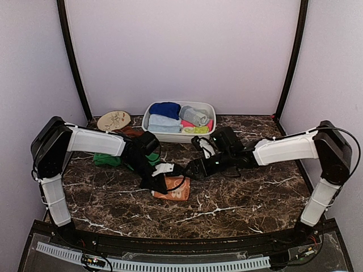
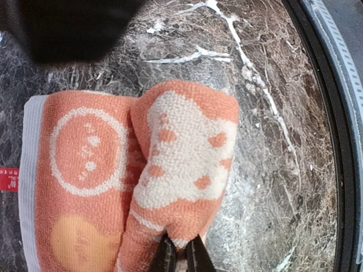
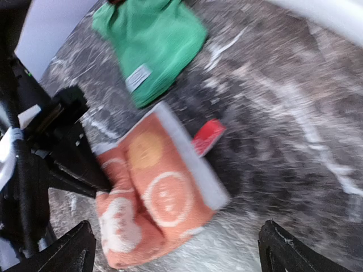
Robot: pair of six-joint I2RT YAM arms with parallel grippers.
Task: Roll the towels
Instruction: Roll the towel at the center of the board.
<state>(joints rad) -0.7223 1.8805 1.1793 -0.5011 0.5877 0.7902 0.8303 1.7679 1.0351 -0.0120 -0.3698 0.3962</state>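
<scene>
1. Pinching a doubled-over corner of the orange towel [image 2: 181,153] with my left tool [image 2: 181,256], I have both fingertips [image 2: 167,258] closed tight on the cloth.
2. That towel, orange with cream prints, lies near the middle of the dark marble bench [image 2: 272,141], part flat and part folded onto itself. A white hem [image 2: 27,170] and a small red tag [image 2: 8,179] show at its flat end.
3. My right tool [image 3: 177,241] hovers over the bench beside the towel, opposite my left tool, its fingers [image 3: 74,249] spread wide with nothing between them.
4. The green towel [image 3: 153,34], its white tag [image 3: 138,77] showing, lies bunched just beside the orange one, toward the back.
5. A rust-brown towel [image 1: 130,131] lies farther back, next to a round cream plate [image 1: 113,120], partly hidden by my left arm.
6. A white basin [image 1: 152,122] at the back edge holds rolled cloths in blue, grey, pink and yellow.
</scene>
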